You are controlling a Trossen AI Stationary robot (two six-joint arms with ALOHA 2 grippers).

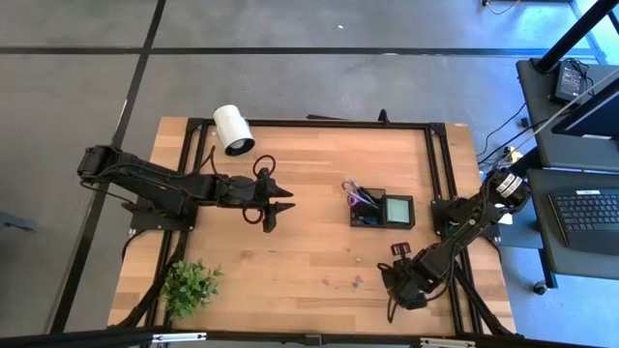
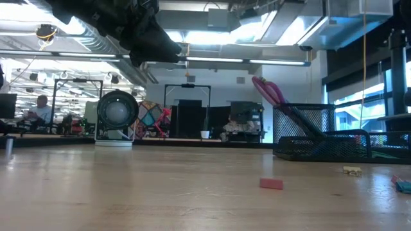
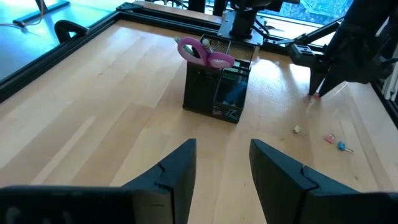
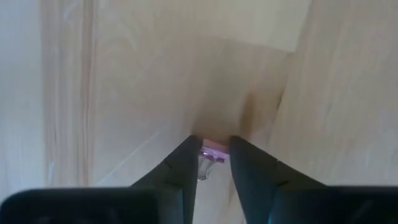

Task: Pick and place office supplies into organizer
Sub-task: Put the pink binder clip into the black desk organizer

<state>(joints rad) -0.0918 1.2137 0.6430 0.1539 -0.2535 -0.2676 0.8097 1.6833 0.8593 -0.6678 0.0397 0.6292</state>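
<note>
Most of the job looks done already, honestly. The purple-handled scissors [image 3: 205, 51] are seen standing in the taller part of the organizer [image 1: 382, 210], and the light green notepad [image 1: 397, 208] has been dropped into the compartment beside them. The organizer itself is parked right of the table's middle, well apart from the white cylinder [image 1: 232, 129] at the far edge and the little plant [image 1: 190, 282] at the near left corner.

What's left is the tiny stuff. A few small clips [image 3: 336, 142] are scattered on the bare wood on the near side of the organizer, and in the low view a small pink block [image 2: 271, 183] can be seen lying flat on the tabletop.

The right gripper [image 4: 209, 158] is pressed down to the table near the front right corner, and its fingers are drawn close around a small pink-headed clip [image 4: 212, 151]. Whether the clip is actually clamped can't be told; it's between the tips and still on the wood.

The left gripper [image 3: 221, 168] is parked above the table's left half, released, nothing between the fingers, pointed at the organizer.

So it's judged that only the small bits are left to be picked up and carried over.
</note>
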